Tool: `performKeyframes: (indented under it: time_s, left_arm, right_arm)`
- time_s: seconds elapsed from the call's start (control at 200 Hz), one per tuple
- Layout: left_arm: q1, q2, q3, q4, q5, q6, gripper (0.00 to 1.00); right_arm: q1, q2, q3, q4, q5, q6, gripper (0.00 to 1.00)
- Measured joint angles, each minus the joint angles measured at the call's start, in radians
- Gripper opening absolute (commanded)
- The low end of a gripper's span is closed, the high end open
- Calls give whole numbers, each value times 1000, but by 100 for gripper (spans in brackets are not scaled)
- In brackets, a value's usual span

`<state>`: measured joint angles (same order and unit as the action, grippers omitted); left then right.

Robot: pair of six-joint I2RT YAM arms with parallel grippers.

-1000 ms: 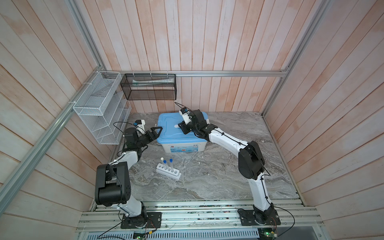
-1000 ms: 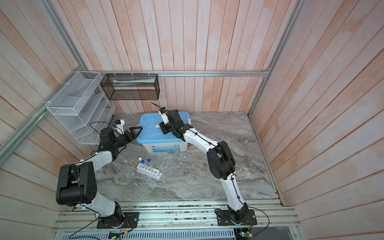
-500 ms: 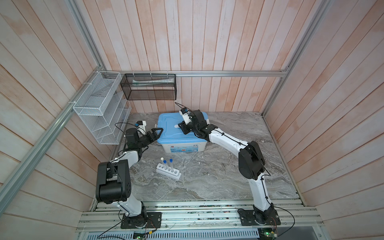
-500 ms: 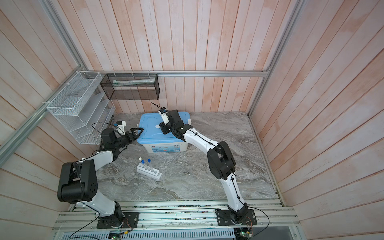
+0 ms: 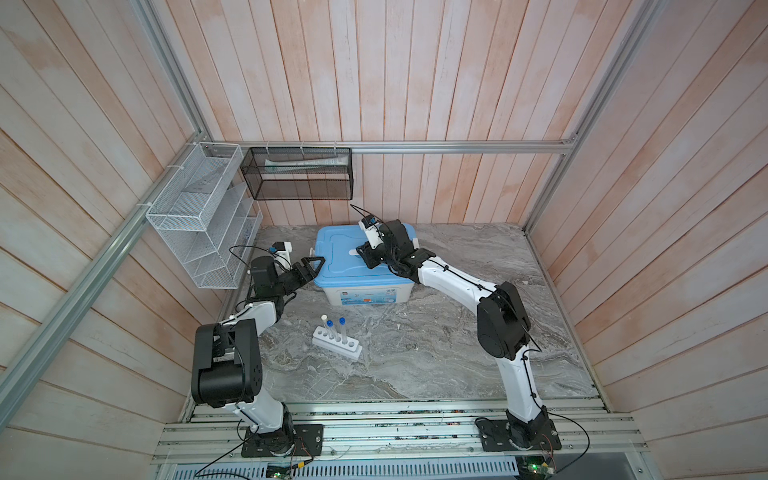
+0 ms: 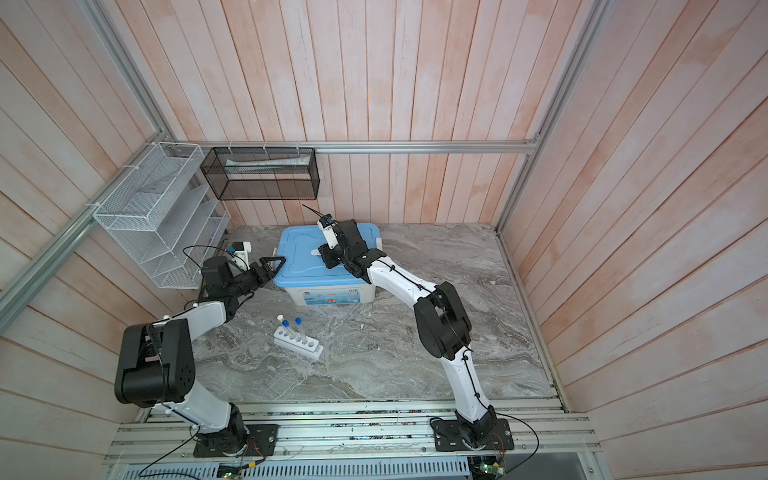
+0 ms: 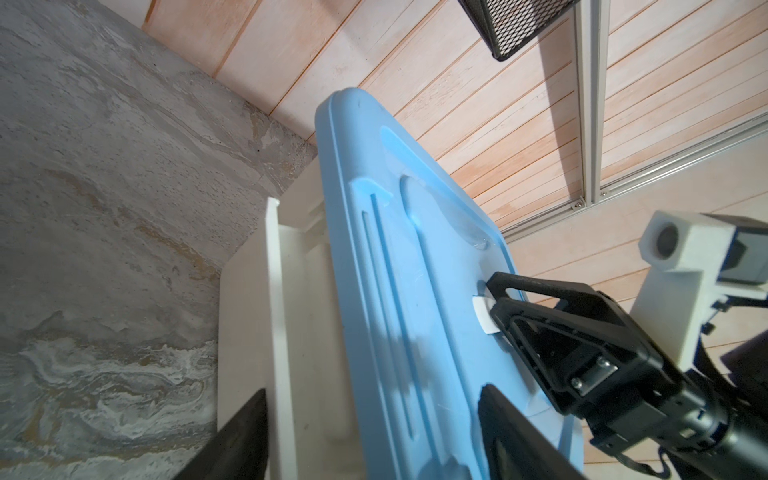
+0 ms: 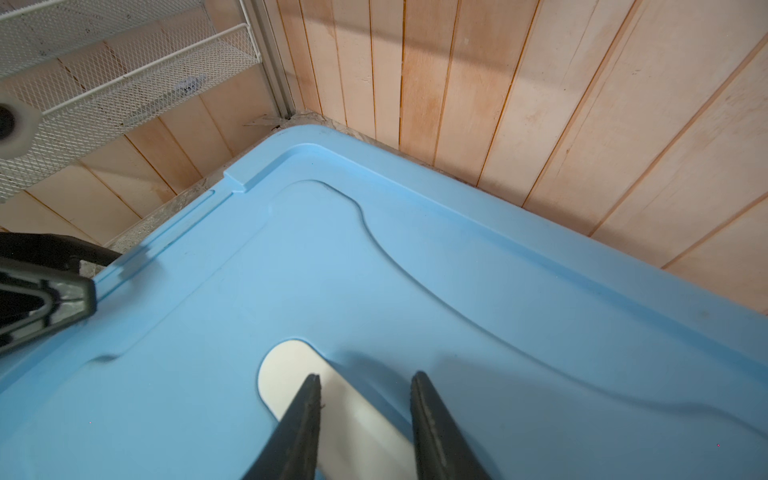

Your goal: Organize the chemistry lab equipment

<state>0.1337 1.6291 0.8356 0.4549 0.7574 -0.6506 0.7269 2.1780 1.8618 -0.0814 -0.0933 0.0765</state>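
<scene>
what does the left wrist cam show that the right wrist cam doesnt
Only the left wrist view: the white bin from the side, and a corner of the black mesh basket. Only the right wrist view: the white wire shelf. Both: the blue lid, its white oval, the wooden wall, the left gripper and the right gripper.

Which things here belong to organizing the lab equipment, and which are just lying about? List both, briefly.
Job in hand:
- white tube rack
- three capped tubes standing in it, two with blue caps and one with a white cap
- white bin with blue lid

Just around:
- white wire shelf on the side wall
- black mesh basket on the back wall
</scene>
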Motion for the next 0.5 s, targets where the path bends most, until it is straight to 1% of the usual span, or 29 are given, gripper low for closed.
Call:
performKeyframes:
  time_s: [0.21,0.5]
  left_arm:
    - [4,0,3,-13,-4,3,66]
    - [9,-10,22,-59,-11,19,60]
  right_arm:
    - [0,-3,-12,15,1,3,37]
    - [0,-8,-31,39,1,8,37]
